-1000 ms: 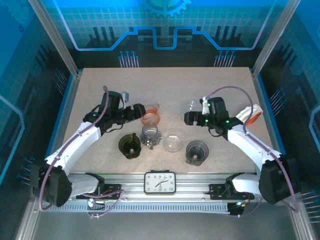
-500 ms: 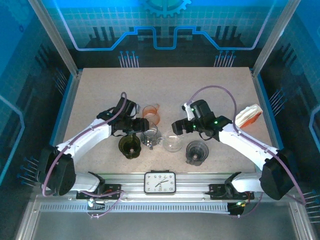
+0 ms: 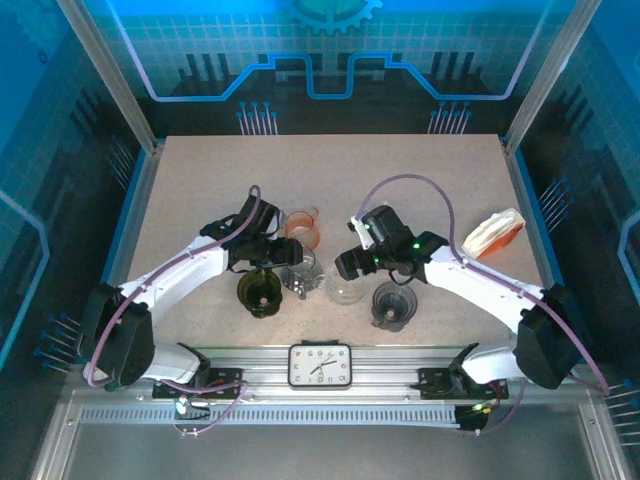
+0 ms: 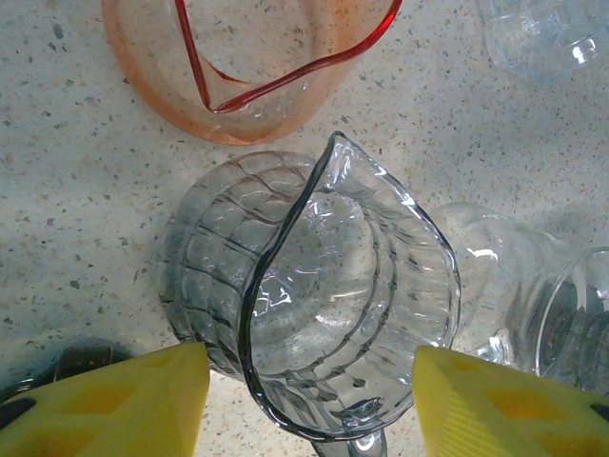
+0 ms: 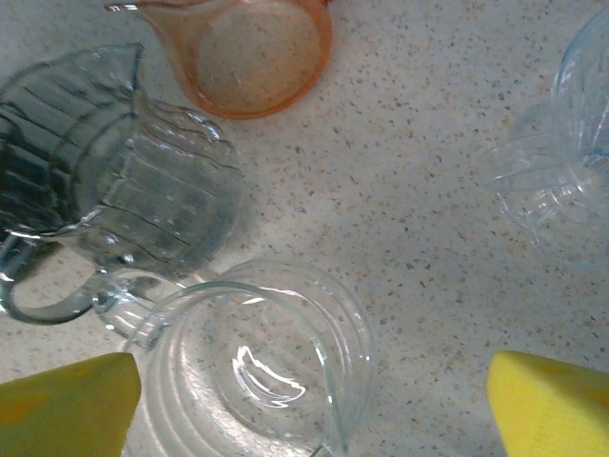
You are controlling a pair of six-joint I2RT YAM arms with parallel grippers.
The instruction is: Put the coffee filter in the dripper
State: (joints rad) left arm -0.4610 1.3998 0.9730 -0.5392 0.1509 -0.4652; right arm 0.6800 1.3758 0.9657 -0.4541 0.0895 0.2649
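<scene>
The ribbed glass pitcher [image 4: 324, 305] sits between my left fingers [image 4: 105, 405], orange cup [image 4: 238, 67] just ahead, clear dripper [image 5: 257, 371] crowding its side. Beyond them the far table [image 3: 330, 170] lies bare, room to pass.

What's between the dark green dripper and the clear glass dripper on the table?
The ribbed glass pitcher sits between them, as the top view shows.

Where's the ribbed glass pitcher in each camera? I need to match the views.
Top external: pitcher mid-table, just on the near side of the orange cup.
Left wrist: pitcher centre to bottom, spout pointing up.
Right wrist: pitcher at the left edge.
Shared landmark: the orange cup, at the top of both wrist views.
</scene>
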